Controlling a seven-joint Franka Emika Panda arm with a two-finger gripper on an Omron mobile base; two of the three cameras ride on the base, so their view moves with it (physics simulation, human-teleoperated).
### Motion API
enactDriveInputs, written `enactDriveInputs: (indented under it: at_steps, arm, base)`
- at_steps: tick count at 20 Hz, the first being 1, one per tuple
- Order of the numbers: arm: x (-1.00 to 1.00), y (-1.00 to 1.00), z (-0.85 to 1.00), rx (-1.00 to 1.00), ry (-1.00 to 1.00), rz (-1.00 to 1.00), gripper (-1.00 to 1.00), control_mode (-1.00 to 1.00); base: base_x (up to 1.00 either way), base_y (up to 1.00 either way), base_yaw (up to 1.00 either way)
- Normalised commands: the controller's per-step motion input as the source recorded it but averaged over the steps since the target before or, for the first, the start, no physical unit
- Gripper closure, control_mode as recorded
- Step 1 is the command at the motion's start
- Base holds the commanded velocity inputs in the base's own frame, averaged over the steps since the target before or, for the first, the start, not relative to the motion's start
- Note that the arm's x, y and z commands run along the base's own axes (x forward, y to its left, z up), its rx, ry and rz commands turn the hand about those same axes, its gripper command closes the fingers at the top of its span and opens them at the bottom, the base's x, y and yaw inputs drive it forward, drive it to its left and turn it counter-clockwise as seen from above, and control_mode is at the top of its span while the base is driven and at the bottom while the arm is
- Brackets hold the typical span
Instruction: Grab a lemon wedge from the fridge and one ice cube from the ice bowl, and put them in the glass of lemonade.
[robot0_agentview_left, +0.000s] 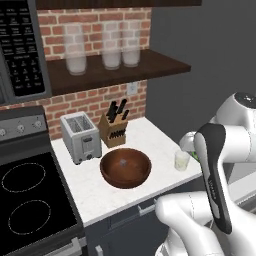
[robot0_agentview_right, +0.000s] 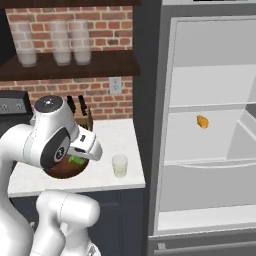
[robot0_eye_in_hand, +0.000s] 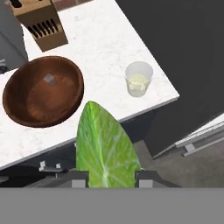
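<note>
Left base view: the arm hangs off the tabletop's (robot0_agentview_left: 125, 195) front corner, its forearm hiding most of the gripper; a sliver of green lemon wedge (robot0_agentview_left: 196, 158) peeks out just beside the glass of lemonade (robot0_agentview_left: 182, 160), with the ice bowl (robot0_agentview_left: 125, 167) farther off on the other side.

Right base view: the gripper (robot0_agentview_right: 80, 159) carries the wedge in front of the bowl, the glass off to its side toward the open fridge (robot0_agentview_right: 210, 125), where a small orange piece (robot0_agentview_right: 202, 121) sits on a shelf.

Hand view: the jaws are clamped on the wedge, which fills the lower middle; the glass lies ahead and to the right, the bowl with its ice cube (robot0_eye_in_hand: 49, 79) ahead and to the left. The wedge is not yet over the glass, so a release here would likely drop it on the tabletop edge or floor. The narrow mouth leaves little margin, and a low approach could knock the tumbler over.
</note>
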Motion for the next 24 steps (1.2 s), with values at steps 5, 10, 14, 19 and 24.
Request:
enactDriveInputs:
  at_steps: [5, 10, 14, 19, 24]
  arm:
    - [0.00, 0.00, 0.00, 0.00, 0.00, 0.00, 1.00, 1.00]
    - [0.00, 0.00, 0.00, 0.00, 0.00, 0.00, 1.00, 1.00]
    - [0.00, 0.00, 0.00, 0.00, 0.00, 0.00, 1.00, 1.00]
    - [0.01, 0.03, 0.00, 0.00, 0.01, -0.05, 1.00, -1.00]
    - [0.00, 0.01, 0.06, -0.03, 0.00, -0.14, 1.00, -1.00]
  base:
    - [0.24, 0.10, -0.08]
    - [0.33, 0.11, -0.17]
    - [0.43, 0.14, -0.15]
    - [0.14, 0.06, -0.08]
    - [0.00, 0.00, 0.00]
